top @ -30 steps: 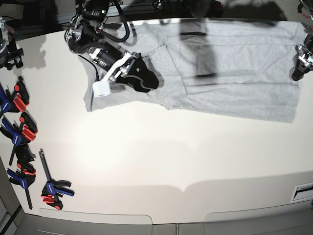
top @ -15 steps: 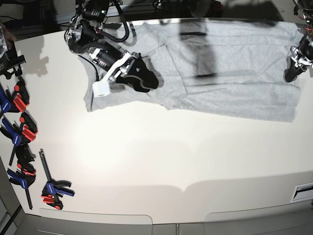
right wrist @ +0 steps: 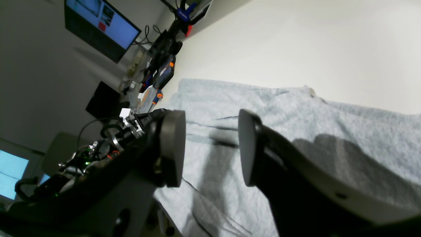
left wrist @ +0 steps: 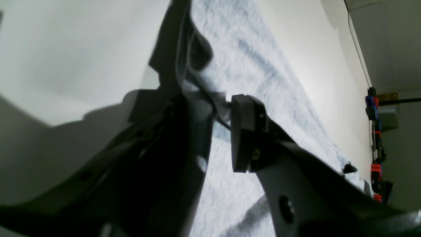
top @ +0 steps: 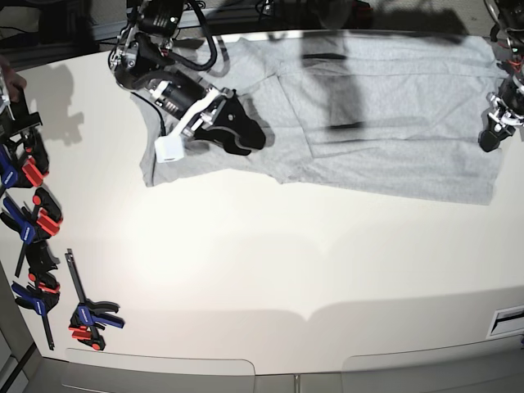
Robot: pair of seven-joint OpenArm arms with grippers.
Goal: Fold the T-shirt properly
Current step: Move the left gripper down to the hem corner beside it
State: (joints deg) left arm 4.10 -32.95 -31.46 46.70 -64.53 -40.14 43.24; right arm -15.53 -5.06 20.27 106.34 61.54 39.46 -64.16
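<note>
In the base view, the T-shirt lies spread flat along the far edge of the tabletop, reaching from near the far left corner to the far right corner, plain grey side up. The right gripper hovers well above the shirt's left end, near a sleeve. The left gripper is over the shirt's right edge, close to the right edge of the tabletop. A row of clamps with blue, red and black handles lies along the left edge.

In the left wrist view, the left gripper has its jaws part open over a fold of the T-shirt; grey cloth shows between the pad and the opposite dark finger. The rest of the shirt stretches away flat on the tabletop. The clamps show small at the far side.

In the right wrist view, the right gripper has its two round pads set well apart with nothing between them. The T-shirt lies below, wrinkled, its edge meeting bare tabletop. Monitors glow in the background.
</note>
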